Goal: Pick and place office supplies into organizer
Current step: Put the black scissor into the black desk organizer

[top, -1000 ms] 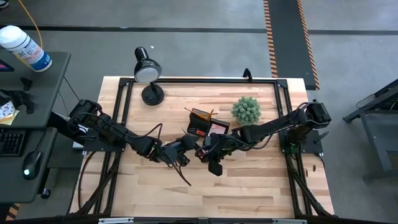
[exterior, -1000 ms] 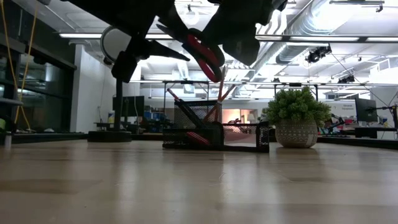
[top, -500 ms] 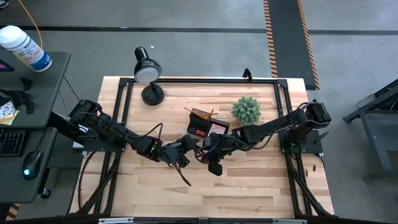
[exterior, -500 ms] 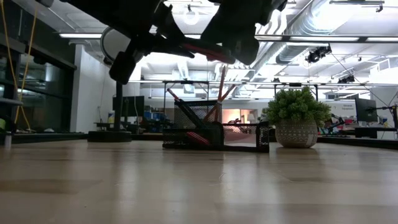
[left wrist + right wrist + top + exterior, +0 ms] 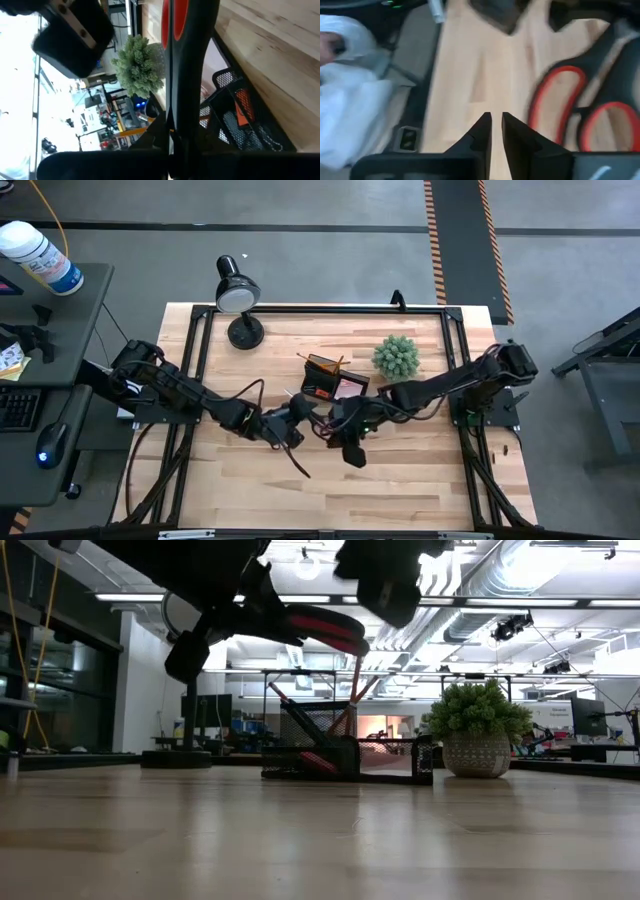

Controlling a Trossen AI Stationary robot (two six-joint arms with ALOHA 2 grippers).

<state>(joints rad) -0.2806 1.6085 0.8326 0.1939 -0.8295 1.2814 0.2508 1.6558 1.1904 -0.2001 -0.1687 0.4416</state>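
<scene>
The left hand is clamped on the red-handled scissors, holding them above the pale wooden tabletop, near the black mesh organizer. The right hand, fingers slightly parted, holds nothing beside the oval red-rimmed handles.

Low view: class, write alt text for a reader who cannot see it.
The left gripper, raised above the wooden table, holds red-handled scissors level; the right gripper hangs just beside them. Behind stand a black mesh organizer holding pencils, and a potted green plant.
</scene>
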